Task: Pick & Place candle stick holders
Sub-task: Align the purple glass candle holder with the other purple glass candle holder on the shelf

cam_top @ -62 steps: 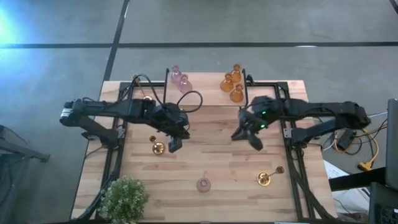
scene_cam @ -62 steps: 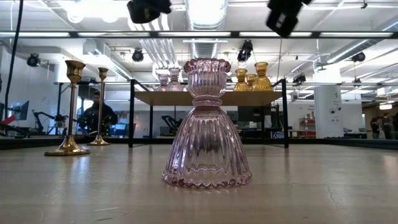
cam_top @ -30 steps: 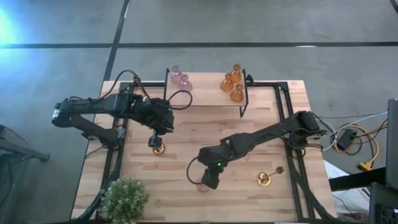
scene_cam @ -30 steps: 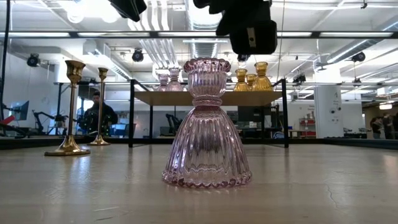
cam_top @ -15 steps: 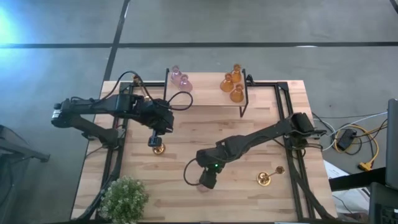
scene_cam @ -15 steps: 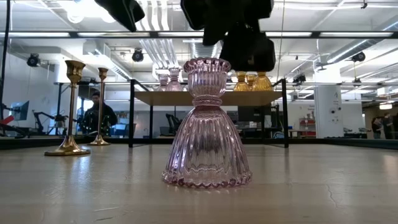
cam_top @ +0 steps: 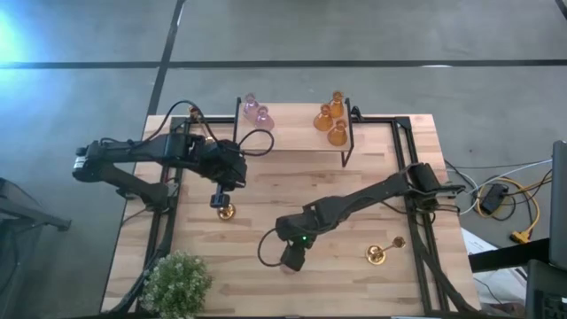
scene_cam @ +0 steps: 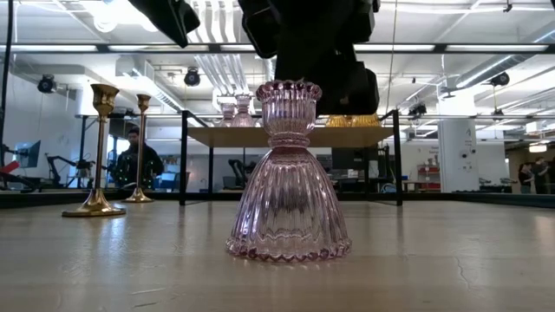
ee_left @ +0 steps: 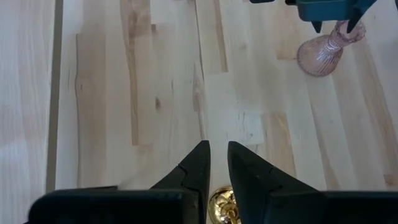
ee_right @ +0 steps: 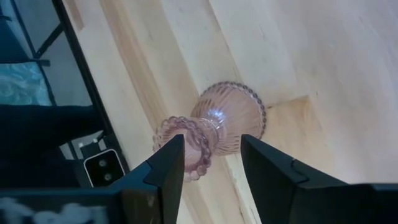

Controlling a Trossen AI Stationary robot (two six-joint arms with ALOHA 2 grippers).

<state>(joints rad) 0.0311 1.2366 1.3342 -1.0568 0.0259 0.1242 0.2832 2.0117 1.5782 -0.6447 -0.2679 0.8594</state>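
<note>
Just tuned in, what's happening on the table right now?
The right gripper hangs open over the pink candle holder near the table's front edge, fingers either side of its cup, not gripping. The left gripper is nearly closed, empty, above a gold candle holder. Another gold one stands front right; pink and amber holders sit on the rear shelf.

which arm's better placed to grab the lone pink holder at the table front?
Right. Its gripper is open and straddles the pink holder. The left gripper sits farther back, above a gold holder, fingers nearly closed.
</note>
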